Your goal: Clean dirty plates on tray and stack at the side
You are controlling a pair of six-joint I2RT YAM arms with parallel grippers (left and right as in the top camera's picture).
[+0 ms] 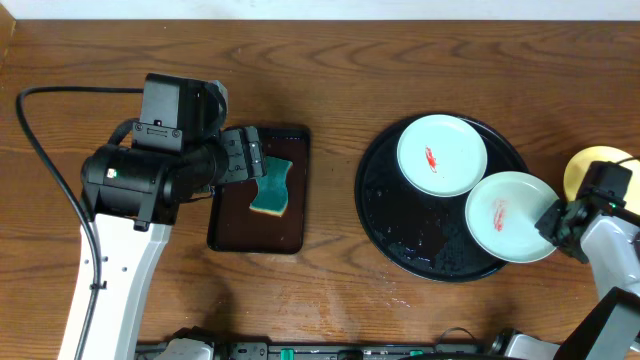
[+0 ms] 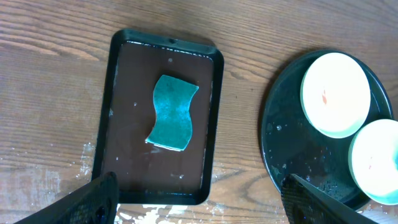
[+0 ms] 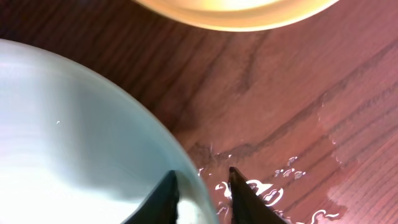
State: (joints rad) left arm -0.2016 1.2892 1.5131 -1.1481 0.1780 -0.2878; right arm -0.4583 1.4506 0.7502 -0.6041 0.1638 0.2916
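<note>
The left end effector (image 1: 252, 158) hangs over a small rectangular dark-brown tray (image 1: 228, 225) on the left part of the wooden table (image 1: 330, 60). In the left wrist view, its two fingers (image 2: 99, 199) sit at the bottom corners of the frame, set wide apart and holding nothing. A teal sponge (image 2: 172, 112) with wavy edges lies flat in the middle of the brown tray, apart from both fingers.

The large round black tray (image 1: 400, 225) lies right of centre, its glossy floor beaded with water. Two pale mint plates rest on it. The far mint plate (image 1: 442, 155) lies wholly inside the rim toward the back and has a small red smear near its centre. The near mint plate (image 1: 505, 217), also red-smeared, lies just beside the first and juts out over the tray's right rim.

The right end effector (image 1: 553, 222) is at that jutting edge. In the right wrist view, its fingers (image 3: 166, 198) are narrow, closing on the rim of the near mint plate (image 3: 74, 137) between them.

The yellow plate (image 1: 592, 168) lies on the table outside the black tray at the right edge, partly covered by the right arm. From the right wrist it shows as a pale yellow arc (image 3: 236, 14) at the top, with water drops (image 3: 273, 190) on the wood below it.
</note>
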